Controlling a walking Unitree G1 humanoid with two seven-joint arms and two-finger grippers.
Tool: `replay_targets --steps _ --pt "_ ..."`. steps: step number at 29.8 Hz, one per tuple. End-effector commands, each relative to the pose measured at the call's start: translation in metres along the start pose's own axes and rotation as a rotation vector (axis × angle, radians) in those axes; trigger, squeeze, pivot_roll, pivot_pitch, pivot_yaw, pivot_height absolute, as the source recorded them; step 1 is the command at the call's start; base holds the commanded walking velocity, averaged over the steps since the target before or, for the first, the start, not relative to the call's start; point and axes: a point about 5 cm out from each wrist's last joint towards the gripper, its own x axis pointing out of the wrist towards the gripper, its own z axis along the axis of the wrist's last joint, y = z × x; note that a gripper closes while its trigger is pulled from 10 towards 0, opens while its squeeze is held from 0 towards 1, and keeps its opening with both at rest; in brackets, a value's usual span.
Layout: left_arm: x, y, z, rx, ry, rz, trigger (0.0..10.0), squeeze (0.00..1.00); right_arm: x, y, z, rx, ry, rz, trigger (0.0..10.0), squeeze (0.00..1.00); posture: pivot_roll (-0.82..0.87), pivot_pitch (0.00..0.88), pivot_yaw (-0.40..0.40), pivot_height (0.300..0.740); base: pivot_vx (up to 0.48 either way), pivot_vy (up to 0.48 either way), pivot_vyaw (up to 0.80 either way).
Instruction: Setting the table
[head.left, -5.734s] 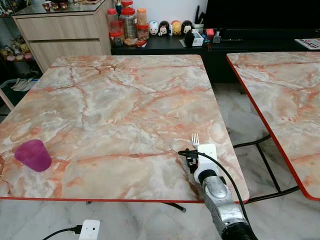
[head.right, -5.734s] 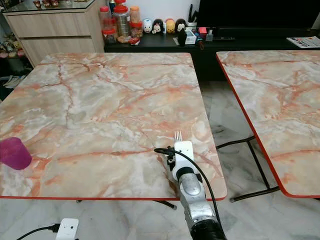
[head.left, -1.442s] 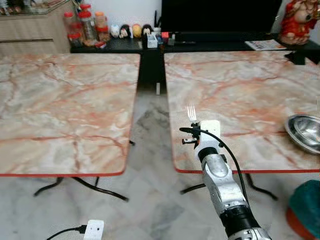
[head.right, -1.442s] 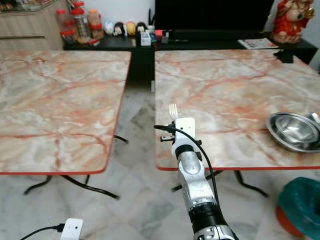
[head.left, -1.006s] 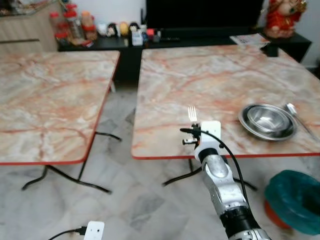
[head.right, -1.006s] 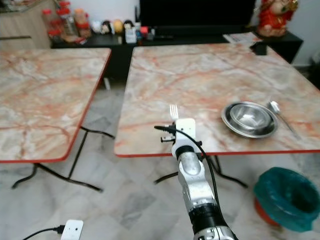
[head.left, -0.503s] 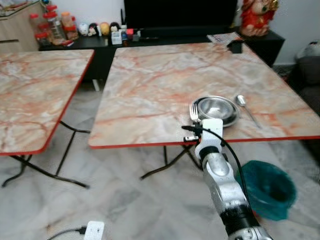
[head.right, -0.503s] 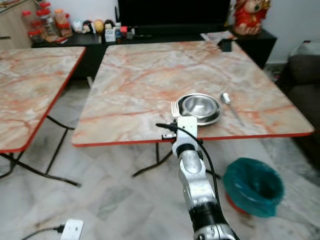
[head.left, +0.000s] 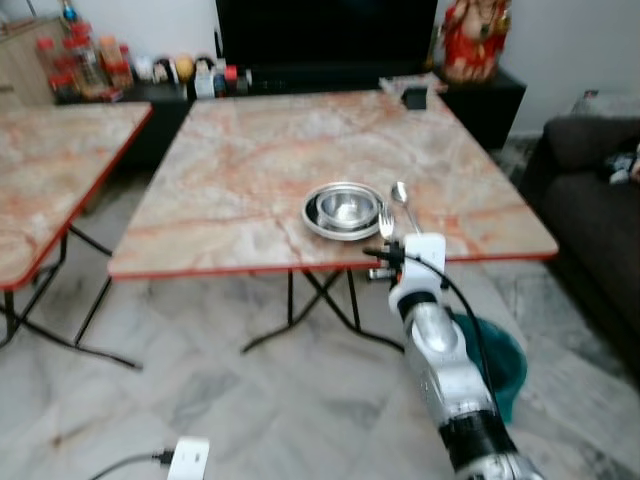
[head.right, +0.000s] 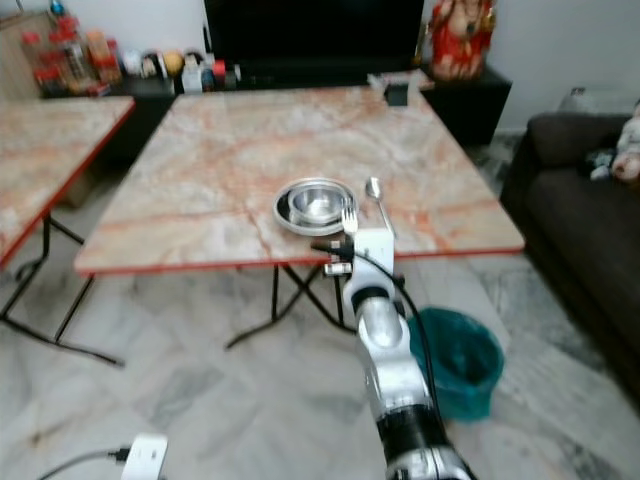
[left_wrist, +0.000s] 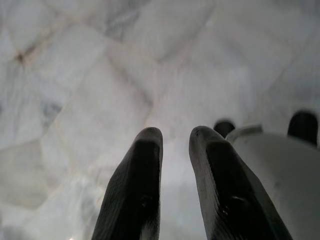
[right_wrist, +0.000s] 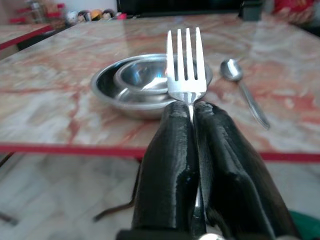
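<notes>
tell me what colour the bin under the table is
Teal green; the bin shows best in the right eye view.

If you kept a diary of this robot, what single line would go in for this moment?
right gripper: jaws shut on fork, tines up | ahead on table: steel bowl on plate, spoon beside | left gripper: idle over floor

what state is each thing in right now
fork: upright, tines up, clamped in the right gripper
steel bowl: upright, nested in a steel plate on the table
spoon: flat beside the plate
left gripper: fingers slightly apart, empty, over the floor
green bin: open
</notes>
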Motion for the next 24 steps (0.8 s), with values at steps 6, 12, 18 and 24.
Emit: replay_targets --steps 6,12,18,24 --pt "0.0001 0.0042 0.0016 -0.014 -0.016 0.013 10.0 0.0 0.0016 -0.0037 0.0038 0.001 -0.01 -0.011 10.0 0.0 -0.01 0.032 0.033 0.74 0.0 0.0 0.0" --pt "0.0001 0.0055 0.002 -0.022 -0.018 0.018 10.0 0.0 0.0022 -0.0021 0.0032 0.01 -0.008 -0.011 10.0 0.0 -0.01 0.035 0.032 0.74 0.201 0.0 0.0" --pt "0.0 0.0068 0.0012 -0.025 -0.016 0.024 10.0 0.0 0.0023 -0.0018 0.0013 0.011 0.007 -0.015 10.0 0.0 -0.01 0.036 0.032 0.74 0.398 0.0 0.0" --pt "-0.0001 0.0069 0.0007 -0.026 -0.014 0.026 10.0 0.0 0.0036 -0.0031 0.0006 0.013 0.018 -0.021 10.0 0.0 -0.01 0.034 0.029 0.74 0.431 0.0 -0.27"
